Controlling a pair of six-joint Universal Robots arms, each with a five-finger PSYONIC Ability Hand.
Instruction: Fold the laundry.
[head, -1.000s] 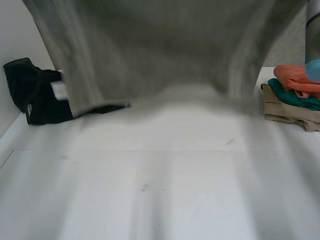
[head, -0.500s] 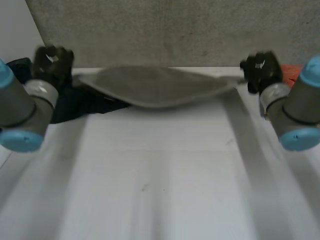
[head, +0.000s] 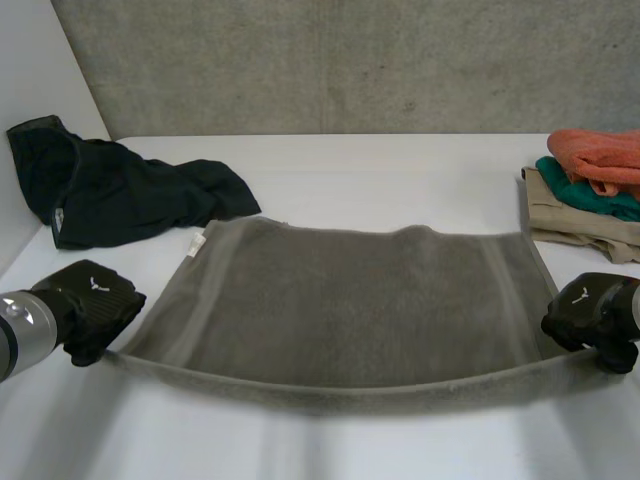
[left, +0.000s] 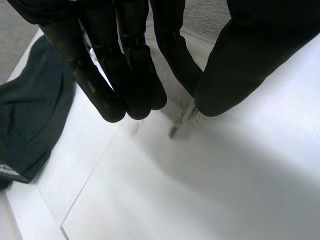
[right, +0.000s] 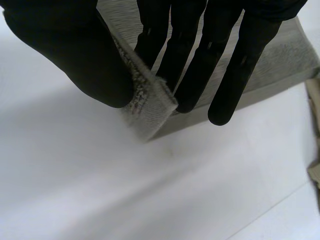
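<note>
the white tabletop is now covered across its middle by the grey towel. a second ago the towel was held high as a hanging sheet, and half a second ago it was swung out level over the far side. it has since been brought down and spread. the far long edge is laid on the tabletop, while the near long edge is held just off it, strung between the two hands and sagging a little midway. the spreading step is judged nearly done, so a first fold can be set up next.

the towel's long axis is run from one hand's fingers to the other's, and its short sides are pointed away from the fingers. beyond the left fingers a black garment is heaped unfolded. beyond the right fingers a stack of folded laundry is seen.

the left hand is clamped on the near left corner, with cloth pinched between fingers and thumb. the right hand is clamped likewise on the near right corner. a small white tag is seen at the far left corner.
</note>
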